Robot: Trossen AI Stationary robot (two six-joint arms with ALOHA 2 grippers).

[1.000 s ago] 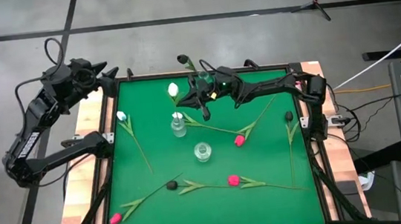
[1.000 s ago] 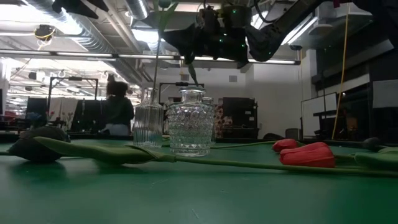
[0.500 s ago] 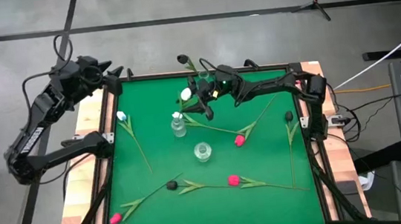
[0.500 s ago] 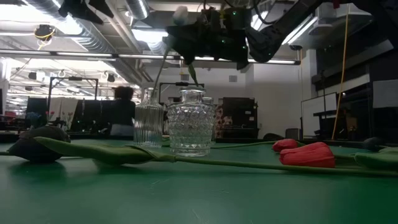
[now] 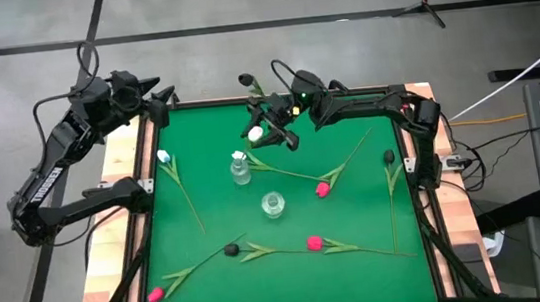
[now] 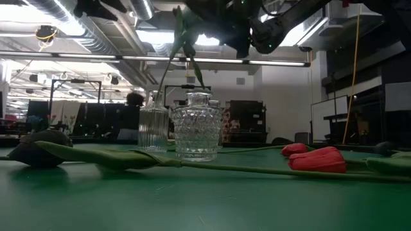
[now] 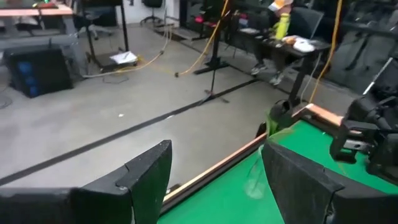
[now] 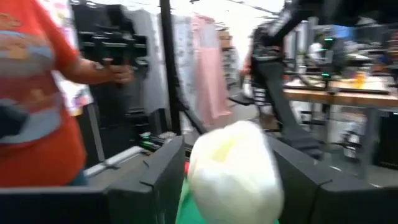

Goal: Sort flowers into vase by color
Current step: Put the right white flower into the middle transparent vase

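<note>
Green felt tabletop (image 5: pixel 357 212), high view: your right gripper (image 5: pixel 282 120), upper centre, has let go of the white tulip (image 5: pixel 255 132) in the ribbed vase (image 5: pixel 241 169). Left gripper (image 5: pixel 149 95), upper left, gapes empty. Tilted stem could tip the vase.

— What moved?
— The right gripper (image 5: pixel 265 123) rose a little, and the white tulip (image 5: pixel 255 132) it released swung in the narrow vase (image 5: pixel 241 170).
— And the left gripper (image 5: pixel 156 101)?
— Edged nearer the table's far corner, apparently still spread.
</note>
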